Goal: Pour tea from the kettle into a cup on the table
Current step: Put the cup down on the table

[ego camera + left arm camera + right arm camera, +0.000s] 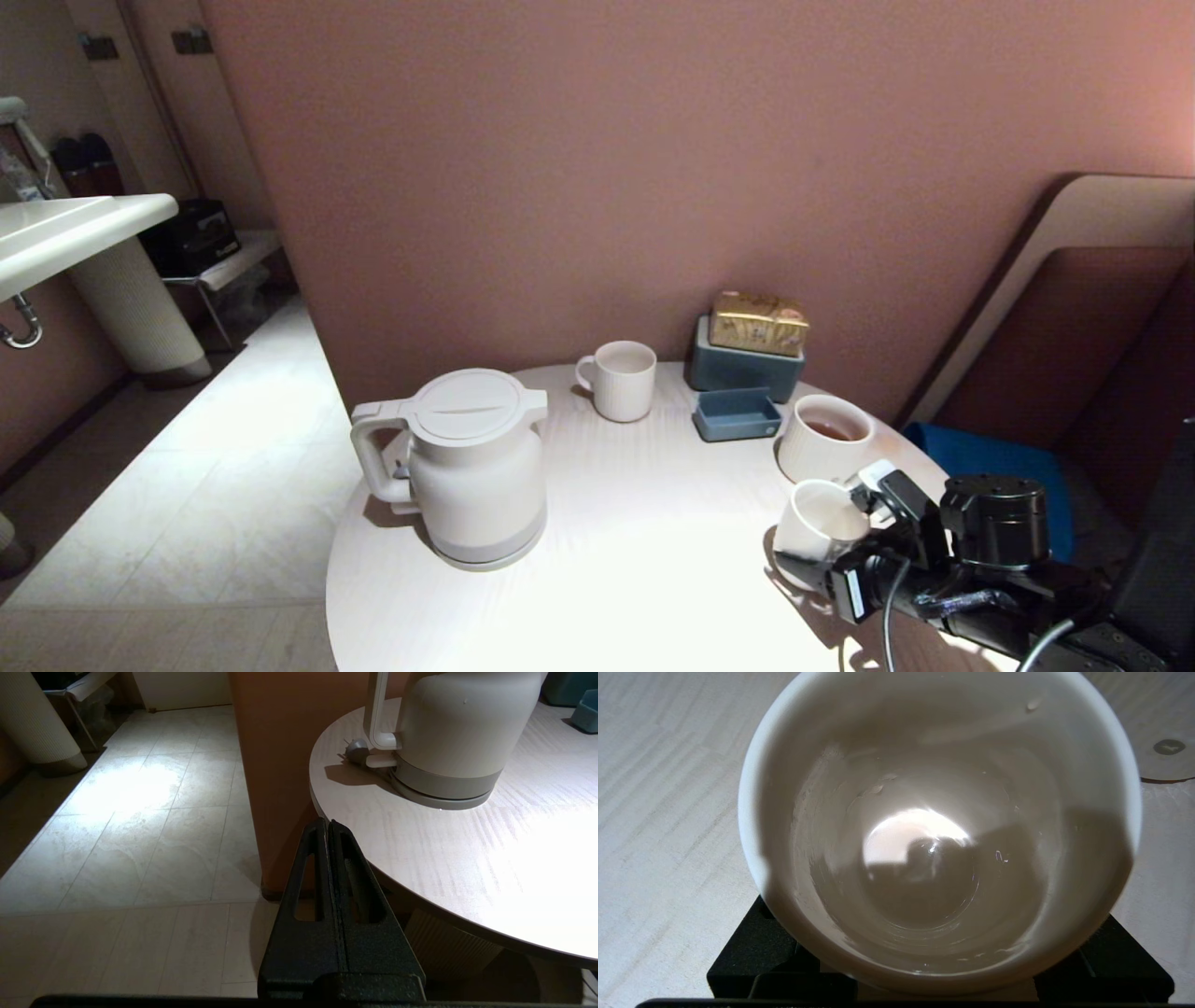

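Observation:
The white kettle [476, 467] stands with its lid on at the left of the round white table [635, 579], handle toward the table's left edge. At the front right is the small ribbed cup [814, 511], and my right gripper [829, 525] is shut on it, one black finger on each side. In the right wrist view the cup [934, 812] fills the picture; its inside is pale and glossy, with no reddish tea in it. My left gripper [327, 823] is shut and empty, parked off the table's left edge, with the kettle [458, 732] ahead of it.
A wider ribbed cup [826, 448] holding reddish tea [829, 430] stands just behind the held cup. Further back are a handled mug [621, 378], a blue tray [736, 415] and a blue box [742, 369] with a gold packet [758, 322]. A wall rises behind; a blue seat [990, 455] is at right.

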Tool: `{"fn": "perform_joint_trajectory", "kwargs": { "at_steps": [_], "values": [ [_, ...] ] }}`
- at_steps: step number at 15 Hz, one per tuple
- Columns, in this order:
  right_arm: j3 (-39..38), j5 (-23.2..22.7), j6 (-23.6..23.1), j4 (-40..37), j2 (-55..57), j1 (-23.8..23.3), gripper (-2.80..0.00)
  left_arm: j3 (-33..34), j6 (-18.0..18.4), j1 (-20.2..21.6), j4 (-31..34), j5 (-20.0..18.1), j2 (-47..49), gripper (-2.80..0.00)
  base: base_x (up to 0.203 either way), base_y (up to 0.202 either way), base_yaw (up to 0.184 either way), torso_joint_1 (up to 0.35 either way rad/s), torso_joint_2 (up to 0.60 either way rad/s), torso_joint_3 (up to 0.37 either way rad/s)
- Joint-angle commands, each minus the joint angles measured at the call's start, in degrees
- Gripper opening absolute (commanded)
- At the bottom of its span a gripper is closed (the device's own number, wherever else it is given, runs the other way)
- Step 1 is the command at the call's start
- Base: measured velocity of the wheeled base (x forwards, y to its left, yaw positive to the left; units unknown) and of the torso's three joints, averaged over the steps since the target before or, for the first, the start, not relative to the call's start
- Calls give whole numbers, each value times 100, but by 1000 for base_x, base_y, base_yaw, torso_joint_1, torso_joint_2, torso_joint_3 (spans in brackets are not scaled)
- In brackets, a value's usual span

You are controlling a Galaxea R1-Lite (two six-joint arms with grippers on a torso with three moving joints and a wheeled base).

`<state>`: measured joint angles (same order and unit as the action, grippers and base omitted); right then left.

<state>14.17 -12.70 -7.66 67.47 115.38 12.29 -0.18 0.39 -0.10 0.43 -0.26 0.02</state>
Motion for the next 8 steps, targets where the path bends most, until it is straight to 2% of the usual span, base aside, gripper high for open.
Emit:
{"fn": "perform_joint_trajectory", "kwargs": {
  "at_steps": [1,2,3,8],
  "values": [
    [7,-13,1,38,28,2,-280,1,5,1,1,-1,6,-280,0,0,0,0,0,0],
    [-2,-10,-7,38,39,2,-202,1,-1,1,1,-1,6,-280,0,0,0,0,0,0],
    [14,44,-8,46,37,2,0,1,5,1,1,-1,6,-280,0,0,0,0,0,0],
    [7,101,9,46,-20,10,0,1,5,1,1,-1,6,-280,0,0,0,0,0,0]
  ]
}}
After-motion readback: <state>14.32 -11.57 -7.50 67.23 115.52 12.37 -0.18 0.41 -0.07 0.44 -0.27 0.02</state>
